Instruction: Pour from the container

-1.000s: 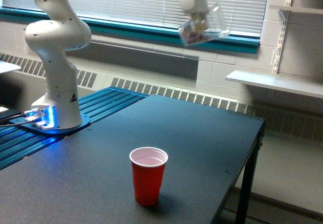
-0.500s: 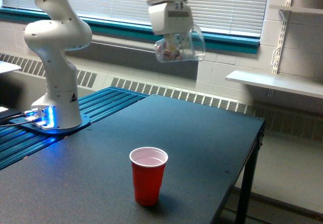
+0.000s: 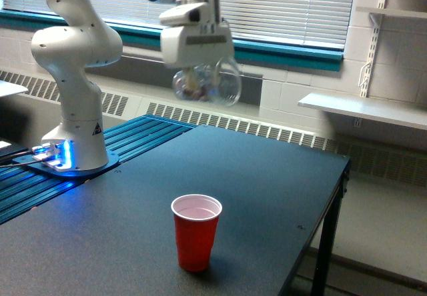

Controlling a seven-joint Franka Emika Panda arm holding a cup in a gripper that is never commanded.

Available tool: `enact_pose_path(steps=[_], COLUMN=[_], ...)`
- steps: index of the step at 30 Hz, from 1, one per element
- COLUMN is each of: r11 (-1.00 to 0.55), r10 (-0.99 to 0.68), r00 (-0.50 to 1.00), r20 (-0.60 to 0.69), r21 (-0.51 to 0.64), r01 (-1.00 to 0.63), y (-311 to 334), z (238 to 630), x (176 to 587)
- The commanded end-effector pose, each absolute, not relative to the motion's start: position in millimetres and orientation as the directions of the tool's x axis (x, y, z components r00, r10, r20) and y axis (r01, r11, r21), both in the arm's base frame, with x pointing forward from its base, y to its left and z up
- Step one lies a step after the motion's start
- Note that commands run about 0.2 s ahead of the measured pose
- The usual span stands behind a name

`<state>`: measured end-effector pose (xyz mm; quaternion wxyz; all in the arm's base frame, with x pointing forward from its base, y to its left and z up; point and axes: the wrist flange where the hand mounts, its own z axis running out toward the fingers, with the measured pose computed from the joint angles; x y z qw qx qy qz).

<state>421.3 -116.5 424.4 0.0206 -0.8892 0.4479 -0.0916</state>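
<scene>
Gripper (image 3: 200, 76) high in open air, nothing close on any side; table (image 3: 267, 176) far edge below it. Fingers clamped on the container (image 3: 207, 86), tipped sideways, brownish bits inside. Red cup (image 3: 195, 231) upright well below, near the table's front.

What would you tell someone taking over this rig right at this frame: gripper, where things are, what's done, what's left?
Gripper: shut on the clear container, held in the air, tipped roughly sideways, its mouth toward the exterior view's right.
Contents: small brownish-white bits show through the container; none seen spilling.
Red cup: upright on the dark table, near the front, well below the container; its inside looks white and empty.
Done: container lifted and carried.
Left: line the mouth up over the red cup, probably lower, then pour.
</scene>
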Motion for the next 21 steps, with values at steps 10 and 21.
enact_pose_path(steps=[10, 21], r11=[-0.573, -0.537], r10=[-0.819, -0.843], r00=[0.568, 0.536], r20=[0.075, 0.029], r21=[-0.084, -0.086], r01=[-0.815, -0.839], y=[-169, -204], z=[381, 354], x=[408, 405])
